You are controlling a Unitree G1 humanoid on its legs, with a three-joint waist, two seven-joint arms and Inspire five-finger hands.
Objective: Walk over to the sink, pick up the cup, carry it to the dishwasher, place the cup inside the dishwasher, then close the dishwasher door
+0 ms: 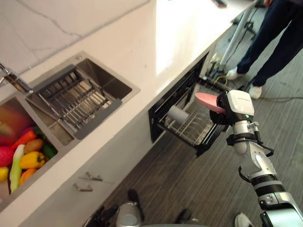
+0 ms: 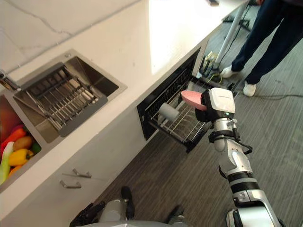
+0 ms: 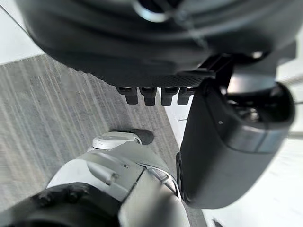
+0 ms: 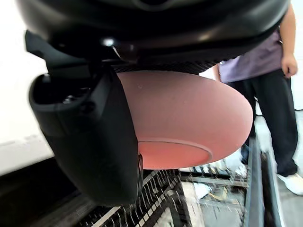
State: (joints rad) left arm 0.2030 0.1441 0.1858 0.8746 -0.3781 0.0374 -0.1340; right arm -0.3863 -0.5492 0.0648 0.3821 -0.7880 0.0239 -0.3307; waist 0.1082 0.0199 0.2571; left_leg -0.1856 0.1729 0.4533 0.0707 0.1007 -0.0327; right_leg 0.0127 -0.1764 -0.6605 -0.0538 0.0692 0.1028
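Bowl (image 1: 209, 102), pink, gripped by the right hand (image 1: 220, 115), hangs tilted just above the pulled-out dishwasher rack (image 1: 191, 128).

Person (image 1: 272, 28), 1 o'clock: cut off above thighs. Pink bowl (image 1: 207, 101), 3 o'clock: rear hidden behind right hand (image 1: 221, 115).

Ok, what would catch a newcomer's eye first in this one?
The pink bowl held in the right hand over the pulled-out dishwasher rack, where a pale cup lies on its side. Then the bright vegetables in the left basin of the sink, and a person's legs at the far end of the counter.
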